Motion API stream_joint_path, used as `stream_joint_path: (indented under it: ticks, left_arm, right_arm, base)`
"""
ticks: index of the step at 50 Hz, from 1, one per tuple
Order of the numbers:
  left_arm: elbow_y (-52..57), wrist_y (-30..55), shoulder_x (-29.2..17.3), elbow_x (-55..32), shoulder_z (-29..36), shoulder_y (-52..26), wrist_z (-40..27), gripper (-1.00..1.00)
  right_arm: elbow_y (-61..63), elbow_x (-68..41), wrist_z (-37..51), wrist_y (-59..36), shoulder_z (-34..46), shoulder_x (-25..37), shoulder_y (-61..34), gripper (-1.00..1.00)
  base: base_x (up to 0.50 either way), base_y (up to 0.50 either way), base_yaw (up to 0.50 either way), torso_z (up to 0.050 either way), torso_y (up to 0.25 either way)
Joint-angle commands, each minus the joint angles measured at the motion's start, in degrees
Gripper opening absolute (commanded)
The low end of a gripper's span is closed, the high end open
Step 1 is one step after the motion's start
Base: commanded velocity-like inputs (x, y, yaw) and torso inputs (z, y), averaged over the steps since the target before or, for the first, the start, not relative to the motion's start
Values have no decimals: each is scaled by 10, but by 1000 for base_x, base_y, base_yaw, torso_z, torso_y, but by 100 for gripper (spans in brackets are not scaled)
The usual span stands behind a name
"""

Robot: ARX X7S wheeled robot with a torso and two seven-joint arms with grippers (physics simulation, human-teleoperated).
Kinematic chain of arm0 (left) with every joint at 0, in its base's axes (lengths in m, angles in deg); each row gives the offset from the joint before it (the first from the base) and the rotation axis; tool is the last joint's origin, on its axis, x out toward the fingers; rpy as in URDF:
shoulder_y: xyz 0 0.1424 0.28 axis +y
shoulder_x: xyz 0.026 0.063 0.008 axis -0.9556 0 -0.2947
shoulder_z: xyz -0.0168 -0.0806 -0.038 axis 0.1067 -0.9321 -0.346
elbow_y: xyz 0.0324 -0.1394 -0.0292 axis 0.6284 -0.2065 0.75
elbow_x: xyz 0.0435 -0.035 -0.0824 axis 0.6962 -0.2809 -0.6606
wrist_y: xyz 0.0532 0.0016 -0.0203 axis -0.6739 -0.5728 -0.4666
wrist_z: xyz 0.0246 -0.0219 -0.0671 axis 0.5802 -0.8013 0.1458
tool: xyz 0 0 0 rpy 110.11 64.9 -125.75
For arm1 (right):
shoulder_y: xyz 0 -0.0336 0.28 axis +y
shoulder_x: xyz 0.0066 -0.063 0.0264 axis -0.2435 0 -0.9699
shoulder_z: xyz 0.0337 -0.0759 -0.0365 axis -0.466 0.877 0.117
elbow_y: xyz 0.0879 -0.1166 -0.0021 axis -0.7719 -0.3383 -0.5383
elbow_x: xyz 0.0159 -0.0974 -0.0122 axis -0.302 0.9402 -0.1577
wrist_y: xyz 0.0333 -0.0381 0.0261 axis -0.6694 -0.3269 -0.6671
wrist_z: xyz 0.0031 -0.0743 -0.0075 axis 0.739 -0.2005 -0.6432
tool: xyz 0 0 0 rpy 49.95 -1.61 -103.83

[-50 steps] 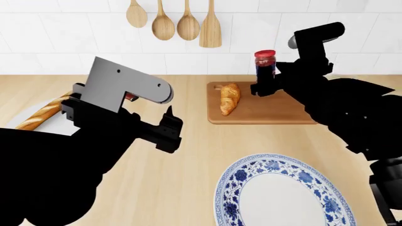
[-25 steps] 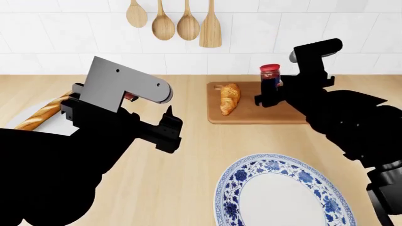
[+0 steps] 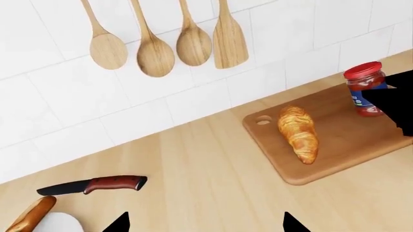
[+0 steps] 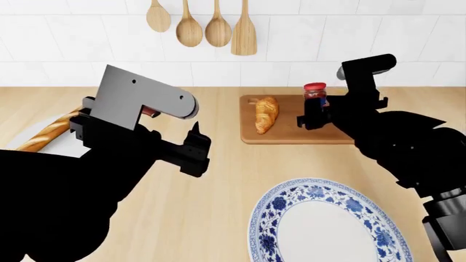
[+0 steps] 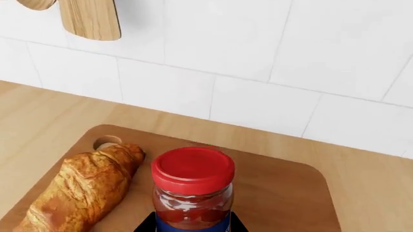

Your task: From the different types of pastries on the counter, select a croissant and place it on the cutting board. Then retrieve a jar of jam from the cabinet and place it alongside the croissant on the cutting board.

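Observation:
The croissant (image 4: pixel 267 114) lies on the left part of the reddish-brown cutting board (image 4: pixel 291 135) at the back of the counter (image 4: pixel 218 180). My right gripper (image 4: pixel 315 113) is shut on the jar of jam (image 4: pixel 315 94). The jar is upright over the board's right part, to the right of the croissant. Its base is at or just above the wood; I cannot tell which. In the right wrist view the jar (image 5: pixel 192 188) has dark fingers on both sides, with the croissant (image 5: pixel 77 191) beside it. My left gripper (image 3: pixel 205 223) hangs open over bare counter, holding nothing.
A baguette (image 4: pixel 47 131) rests on a white plate (image 4: pixel 69 146) at the left. A red-handled knife (image 3: pixel 96 185) lies near it. A blue-patterned plate (image 4: pixel 328 224) sits at the front right. Wooden spoons (image 4: pixel 204 27) hang on the tiled wall.
My right gripper has carried the jar down and a little to the right, from above the board's back edge to low over the board. The left arm has barely moved.

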Motion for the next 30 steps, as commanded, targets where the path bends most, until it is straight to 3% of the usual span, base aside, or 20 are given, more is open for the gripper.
stream_joint_path:
  ticks: [1,30]
  left_arm:
    - [0,-1,-1,2,-1,3,1,100]
    - [1,4,-1,-3,-6,-1,-3,100]
  right_arm:
    - [-2,9,-4,1,-4,2,4,-100]
    - [40,4,1,6,-4,34,46,-100]
  base:
    - [0,0,0,0,0]
    - [0,0,0,0,0]
